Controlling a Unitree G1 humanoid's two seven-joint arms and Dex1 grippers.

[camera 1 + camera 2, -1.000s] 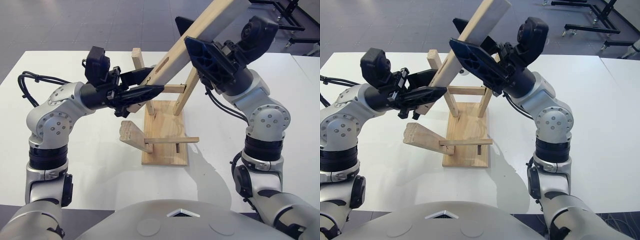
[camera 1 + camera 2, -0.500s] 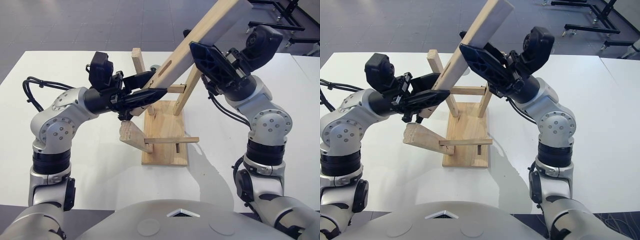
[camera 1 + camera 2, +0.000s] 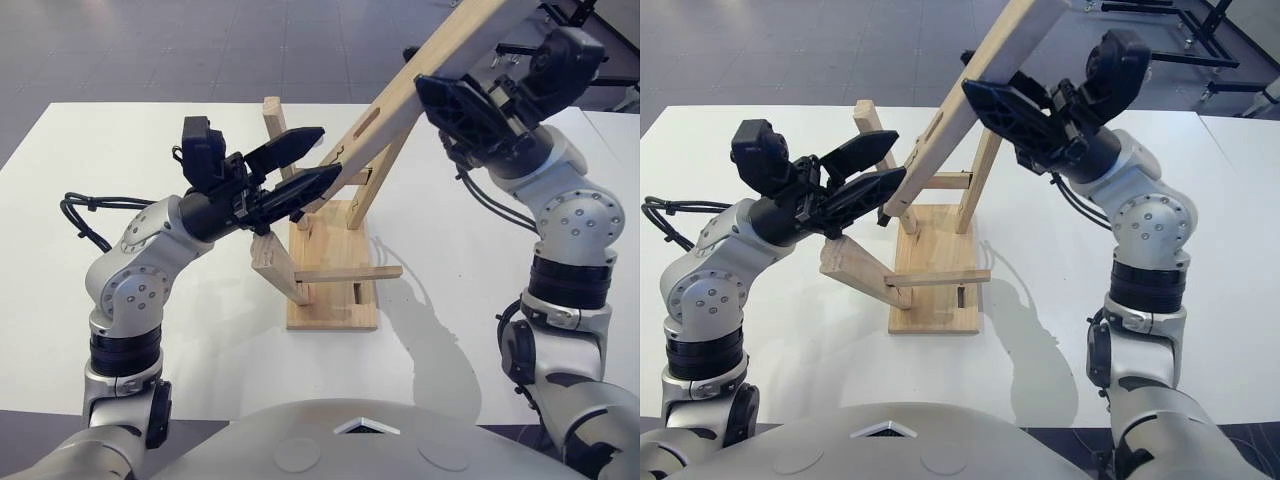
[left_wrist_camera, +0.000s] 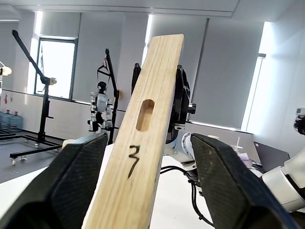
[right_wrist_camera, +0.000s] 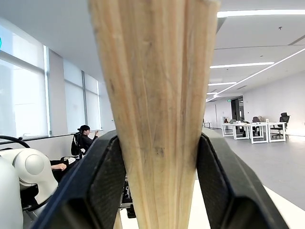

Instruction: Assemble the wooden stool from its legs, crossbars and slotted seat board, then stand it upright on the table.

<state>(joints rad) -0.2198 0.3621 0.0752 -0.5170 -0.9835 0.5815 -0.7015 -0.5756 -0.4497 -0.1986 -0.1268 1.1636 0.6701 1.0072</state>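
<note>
Two grippers: both on one long leg (image 3: pixel 400 100), which slants from 1 o'clock high down toward 10 o'clock over the seat board (image 3: pixel 335 312)
Right gripper (image 3: pixel 432 72): fingers pressed on the long leg's faces near its upper end, pinching it, at 1 o'clock above the table (image 3: pixel 240 335)
Left gripper (image 3: pixel 325 152): spread wide, one finger (image 4: pixel 81 186) each side of the long leg's lower end; gaps show on both sides in the left wrist view
Long leg slot (image 4: pixel 144 114): oval, faces the left wrist camera
Seat board: flat on the table centre, long axis 12 to 6
Upright leg (image 3: pixel 275 118): at the board's 11 o'clock corner, tilted slightly
Leaning leg (image 3: pixel 372 190): at the board's 1 o'clock corner, top tipped toward 1
Back crossbar (image 3: pixel 350 177): joins those two legs
Front left leg (image 3: pixel 278 268): stands tilted near the board's 8 o'clock corner, upper end off the board
Front crossbar (image 3: pixel 350 272): runs from the front left leg toward 3 o'clock, across the board
</note>
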